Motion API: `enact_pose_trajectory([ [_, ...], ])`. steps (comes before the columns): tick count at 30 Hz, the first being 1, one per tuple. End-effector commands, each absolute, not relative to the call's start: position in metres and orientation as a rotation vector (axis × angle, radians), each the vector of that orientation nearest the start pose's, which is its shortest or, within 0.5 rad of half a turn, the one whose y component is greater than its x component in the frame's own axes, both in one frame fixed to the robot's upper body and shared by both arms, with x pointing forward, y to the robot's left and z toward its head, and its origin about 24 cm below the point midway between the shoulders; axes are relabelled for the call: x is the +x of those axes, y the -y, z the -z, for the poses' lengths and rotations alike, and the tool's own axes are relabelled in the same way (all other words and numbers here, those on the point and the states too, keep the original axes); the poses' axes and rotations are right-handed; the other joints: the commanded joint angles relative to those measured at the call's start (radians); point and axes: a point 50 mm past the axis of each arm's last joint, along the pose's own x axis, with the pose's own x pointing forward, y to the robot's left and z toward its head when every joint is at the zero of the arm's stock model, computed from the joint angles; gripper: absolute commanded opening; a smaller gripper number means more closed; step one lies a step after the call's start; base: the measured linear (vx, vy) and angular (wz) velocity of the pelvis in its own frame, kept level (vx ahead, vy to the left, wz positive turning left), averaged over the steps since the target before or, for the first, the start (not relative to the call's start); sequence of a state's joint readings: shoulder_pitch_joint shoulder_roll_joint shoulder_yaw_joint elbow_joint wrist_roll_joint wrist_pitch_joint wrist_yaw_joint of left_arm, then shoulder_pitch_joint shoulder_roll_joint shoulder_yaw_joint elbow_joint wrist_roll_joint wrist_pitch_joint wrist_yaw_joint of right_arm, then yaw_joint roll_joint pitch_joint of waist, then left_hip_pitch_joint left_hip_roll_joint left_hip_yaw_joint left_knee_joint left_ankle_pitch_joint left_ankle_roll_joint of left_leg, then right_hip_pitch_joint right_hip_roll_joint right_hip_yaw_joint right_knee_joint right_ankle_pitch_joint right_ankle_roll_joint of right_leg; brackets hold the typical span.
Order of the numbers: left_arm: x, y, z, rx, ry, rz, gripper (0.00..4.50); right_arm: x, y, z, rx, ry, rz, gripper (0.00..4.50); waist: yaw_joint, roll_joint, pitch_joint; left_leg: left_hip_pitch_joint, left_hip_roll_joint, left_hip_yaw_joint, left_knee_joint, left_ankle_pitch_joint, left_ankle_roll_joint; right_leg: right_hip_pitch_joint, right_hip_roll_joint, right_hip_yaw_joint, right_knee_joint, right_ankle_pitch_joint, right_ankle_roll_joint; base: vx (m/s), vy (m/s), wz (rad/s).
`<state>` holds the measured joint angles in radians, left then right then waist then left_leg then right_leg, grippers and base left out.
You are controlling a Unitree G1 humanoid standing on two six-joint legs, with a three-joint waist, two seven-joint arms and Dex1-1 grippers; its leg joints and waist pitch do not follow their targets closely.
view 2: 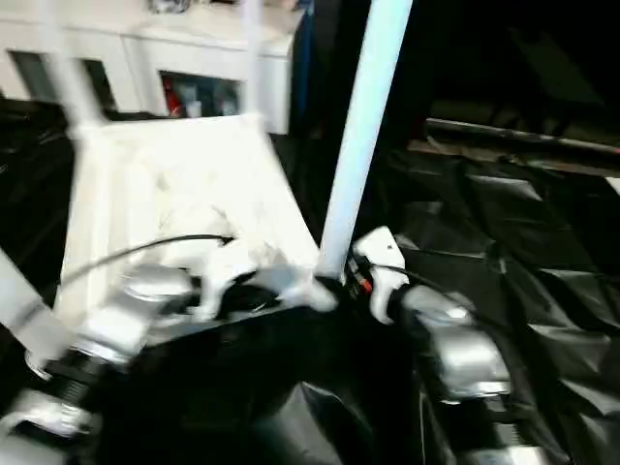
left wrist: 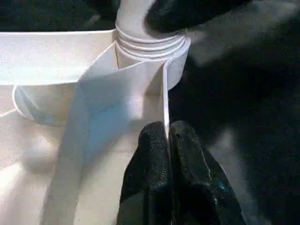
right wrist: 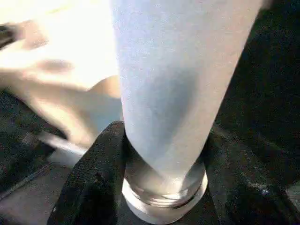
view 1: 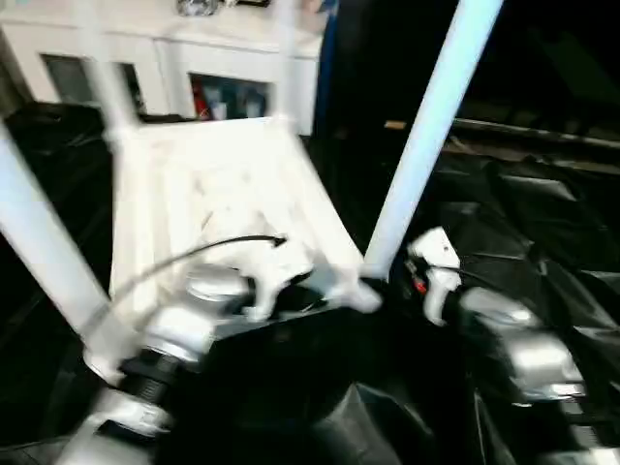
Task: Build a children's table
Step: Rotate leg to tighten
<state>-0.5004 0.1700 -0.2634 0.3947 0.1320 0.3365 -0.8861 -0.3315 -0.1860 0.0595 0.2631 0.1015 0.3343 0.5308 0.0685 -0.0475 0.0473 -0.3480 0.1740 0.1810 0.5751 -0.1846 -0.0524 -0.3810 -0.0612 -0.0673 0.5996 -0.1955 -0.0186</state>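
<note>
4 legs stand up from the upturned tabletop (view 1: 208, 194), which lies underside-up on black sheeting (view 1: 542, 232) w/ a white cabinet (view 1: 184, 68) behind. Nearest right leg (view 1: 426, 126) rises from its corner socket (left wrist: 150, 51). Right gripper (right wrist: 161, 183) is pinching that leg near its base, 1 black finger (right wrist: 98, 178) on each side, just above the ringed collar. Left gripper (left wrist: 168, 140) has its fingers pressed together on the thin upright rib (left wrist: 165, 93) of the tabletop's near edge, right beside the same socket. Another leg (view 1: 44, 242) stands at the near left corner.
</note>
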Motion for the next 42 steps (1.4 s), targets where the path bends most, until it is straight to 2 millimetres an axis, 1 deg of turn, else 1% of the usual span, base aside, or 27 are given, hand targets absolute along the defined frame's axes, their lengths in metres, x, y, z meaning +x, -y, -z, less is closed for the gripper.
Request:
enact_pose_trajectory([
  [1,0.309,-0.045,-0.046,0.318,-0.377,1.082,0.00,0.298,0.097,-0.018,-0.038,-0.398,-0.628,2.04,0.001,-0.004,-0.036,0.009,0.058,-0.033,-0.073,-0.287,-0.004,0.019,-0.100,0.053,-0.108,-0.511,-0.103,0.000,0.000,0.00],
  [2,0.309,-0.045,-0.046,0.318,-0.377,1.082,0.00,0.298,0.097,-0.018,-0.038,-0.398,-0.628,2.04,-0.003,-0.003,-0.036,0.011,0.058,-0.033,-0.073,-0.296,-0.005,0.015,-0.099,0.054,-0.110,-0.516,-0.102,0.000,0.000,0.00],
  [3,0.308,-0.038,-0.046,0.327,-0.376,1.079,0.00,0.300,0.091,-0.018,-0.031,-0.402,-0.593,2.04,-0.002,0.001,-0.042,0.011,0.060,-0.033,-0.073,-0.283,0.000,0.020,-0.099,0.056,-0.107,-0.463,-0.104,0.000,0.000,0.00],
  [5,0.307,-0.031,-0.048,0.321,-0.366,1.088,0.00,0.300,0.082,-0.019,-0.047,-0.391,-0.637,2.04,-0.005,-0.001,-0.040,0.007,0.061,-0.033,-0.076,-0.280,0.005,0.020,-0.095,0.056,-0.103,-0.425,-0.112,0.000,0.000,0.00],
  [7,0.306,-0.028,-0.050,0.317,-0.362,1.088,0.00,0.300,0.080,-0.022,-0.046,-0.378,-0.644,2.04,-0.005,0.001,-0.040,0.004,0.061,-0.033,-0.076,-0.282,0.010,0.024,-0.097,0.056,-0.101,-0.409,-0.116,0.000,0.000,0.00],
  [9,0.305,-0.032,-0.050,0.318,-0.361,1.095,0.00,0.301,0.081,-0.027,0.035,-0.355,-0.652,2.72,-0.006,0.000,-0.043,0.003,0.061,-0.031,-0.076,-0.267,0.018,0.025,-0.097,0.058,-0.097,-0.366,-0.127,0.000,0.000,0.00],
  [11,0.305,-0.035,-0.050,0.312,-0.356,1.111,0.00,0.300,0.082,-0.030,0.046,-0.346,-0.691,2.75,-0.004,-0.001,-0.044,0.001,0.061,-0.029,-0.075,-0.246,0.026,0.027,-0.096,0.059,-0.093,-0.330,-0.139,0.000,0.000,0.00],
  [13,0.304,-0.038,-0.050,0.308,-0.349,1.127,0.00,0.299,0.084,-0.031,0.038,-0.344,-0.717,2.84,-0.004,-0.002,-0.044,0.001,0.061,-0.029,-0.074,-0.241,0.029,0.028,-0.097,0.059,-0.092,-0.320,-0.144,0.000,0.000,0.00],
  [14,0.304,-0.048,-0.051,0.299,-0.357,1.154,0.00,0.294,0.090,-0.033,-0.011,-0.346,-0.816,2.84,-0.004,-0.001,-0.044,-0.002,0.061,-0.029,-0.075,-0.235,0.032,0.031,-0.097,0.058,-0.090,-0.311,-0.147,0.000,0.000,0.00],
  [15,0.302,-0.053,-0.052,0.302,-0.349,1.192,0.00,0.291,0.094,-0.033,-0.049,-0.347,-0.876,2.84,0.001,-0.002,-0.046,-0.001,0.061,-0.028,-0.071,-0.224,0.040,0.036,-0.097,0.058,-0.088,-0.291,-0.148,0.000,0.000,0.00],
  [17,0.301,-0.058,-0.053,0.309,-0.343,1.228,0.00,0.288,0.098,-0.034,-0.082,-0.347,-0.928,2.84,0.000,-0.003,-0.045,-0.004,0.062,-0.026,-0.071,-0.207,0.053,0.035,-0.096,0.059,-0.084,-0.259,-0.158,0.000,0.000,0.00],
  [18,0.299,-0.066,-0.052,0.321,-0.357,1.264,0.00,0.284,0.104,-0.036,-0.118,-0.343,-0.998,2.84,0.002,-0.004,-0.044,-0.003,0.061,-0.025,-0.070,-0.208,0.062,0.035,-0.097,0.058,-0.087,-0.277,-0.155,0.000,0.000,0.00],
  [19,0.299,-0.066,-0.052,0.321,-0.357,1.264,0.00,0.284,0.104,-0.036,-0.118,-0.343,-0.998,2.84,0.002,-0.004,-0.044,-0.003,0.061,-0.025,-0.070,-0.208,0.062,0.035,-0.097,0.058,-0.087,-0.277,-0.155,0.000,0.000,0.00],
  [20,0.296,-0.076,-0.053,0.322,-0.363,1.316,0.00,0.282,0.115,-0.041,-0.129,-0.342,-1.047,2.84,0.002,-0.003,-0.044,-0.004,0.062,-0.024,-0.070,-0.203,0.063,0.033,-0.098,0.059,-0.087,-0.281,-0.158,0.000,0.000,0.00],
  [21,0.295,-0.082,-0.054,0.323,-0.359,1.353,0.00,0.281,0.120,-0.044,-0.134,-0.342,-1.073,2.84,0.006,-0.001,-0.046,-0.002,0.061,-0.026,-0.069,-0.198,0.064,0.037,-0.099,0.057,-0.088,-0.288,-0.159,0.000,0.000,0.00],
  [22,0.293,-0.088,-0.056,0.322,-0.360,1.393,0.00,0.280,0.127,-0.048,-0.141,-0.344,-1.104,2.84,0.006,-0.001,-0.047,-0.001,0.065,-0.025,-0.069,-0.187,0.068,0.037,-0.097,0.058,-0.083,-0.250,-0.169,0.000,0.000,0.00],
  [23,0.293,-0.089,-0.056,0.322,-0.360,1.397,0.00,0.280,0.127,-0.048,-0.142,-0.345,-1.108,2.84,0.004,-0.001,-0.046,-0.001,0.066,-0.024,-0.069,-0.185,0.071,0.035,-0.095,0.059,-0.081,-0.235,-0.175,0.000,0.000,0.00],
  [24,0.290,-0.098,-0.058,0.319,-0.363,1.449,0.00,0.277,0.135,-0.053,-0.155,-0.361,-1.164,2.84,0.008,0.001,-0.046,0.002,0.066,-0.024,-0.069,-0.188,0.074,0.036,-0.095,0.057,-0.080,-0.228,-0.186,0.000,0.000,0.00],
  [25,0.290,-0.099,-0.059,0.319,-0.363,1.455,0.00,0.276,0.136,-0.053,-0.157,-0.362,-1.171,2.84,0.008,0.001,-0.046,0.002,0.066,-0.024,-0.069,-0.188,0.074,0.036,-0.095,0.057,-0.080,-0.228,-0.186,0.000,0.000,0.00],
  [26,0.289,-0.107,-0.061,0.314,-0.384,1.487,0.00,0.273,0.142,-0.055,-0.177,-0.391,-1.215,2.84,0.014,0.002,-0.044,0.010,0.070,-0.021,-0.069,-0.197,0.073,0.027,-0.093,0.059,-0.079,-0.219,-0.199,0.000,0.000,0.00],
  [27,0.289,-0.109,-0.061,0.313,-0.396,1.493,0.00,0.272,0.144,-0.055,-0.185,-0.404,-1.228,2.84,0.017,0.002,-0.044,0.008,0.070,-0.021,-0.070,-0.197,0.071,0.030,-0.093,0.059,-0.078,-0.220,-0.202,0.000,0.000,0.00],
  [28,0.289,-0.110,-0.061,0.313,-0.400,1.497,0.00,0.272,0.144,-0.055,-0.188,-0.408,-1.232,2.84,0.022,0.004,-0.045,0.011,0.071,-0.020,-0.070,-0.191,0.065,0.029,-0.094,0.059,-0.075,-0.207,-0.207,0.000,0.000,0.00],
  [29,0.287,-0.117,-0.061,0.314,-0.431,1.534,0.00,0.269,0.148,-0.054,-0.211,-0.432,-1.263,2.84,0.023,0.000,-0.045,0.009,0.071,-0.020,-0.071,-0.188,0.061,0.031,-0.094,0.059,-0.072,-0.197,-0.212,0.000,0.000,0.00],
  [32,0.285,-0.125,-0.062,0.309,-0.462,1.577,0.00,0.266,0.150,-0.055,-0.209,-0.444,-1.306,2.84,0.024,0.000,-0.045,0.007,0.071,-0.020,-0.070,-0.178,0.057,0.033,-0.097,0.059,-0.070,-0.175,-0.220,0.000,0.000,0.00],
  [35,0.284,-0.126,-0.062,0.307,-0.468,1.594,0.00,0.266,0.148,-0.056,-0.195,-0.437,-1.324,2.84,0.025,-0.005,-0.045,0.005,0.070,-0.020,-0.069,-0.172,0.054,0.035,-0.097,0.059,-0.068,-0.169,-0.224,0.000,0.000,0.00],
  [37,0.283,-0.127,-0.063,0.301,-0.466,1.603,0.00,0.265,0.146,-0.057,-0.187,-0.431,-1.336,2.84,0.027,-0.002,-0.045,0.006,0.070,-0.020,-0.069,-0.168,0.053,0.036,-0.099,0.059,-0.068,-0.172,-0.225,0.000,0.000,0.00],
  [42,0.283,-0.124,-0.063,0.292,-0.455,1.618,0.00,0.264,0.143,-0.057,-0.177,-0.427,-1.357,2.84,0.028,-0.004,-0.046,0.006,0.070,-0.020,-0.068,-0.158,0.050,0.037,-0.098,0.059,-0.066,-0.159,-0.227,0.000,0.000,0.00],
])
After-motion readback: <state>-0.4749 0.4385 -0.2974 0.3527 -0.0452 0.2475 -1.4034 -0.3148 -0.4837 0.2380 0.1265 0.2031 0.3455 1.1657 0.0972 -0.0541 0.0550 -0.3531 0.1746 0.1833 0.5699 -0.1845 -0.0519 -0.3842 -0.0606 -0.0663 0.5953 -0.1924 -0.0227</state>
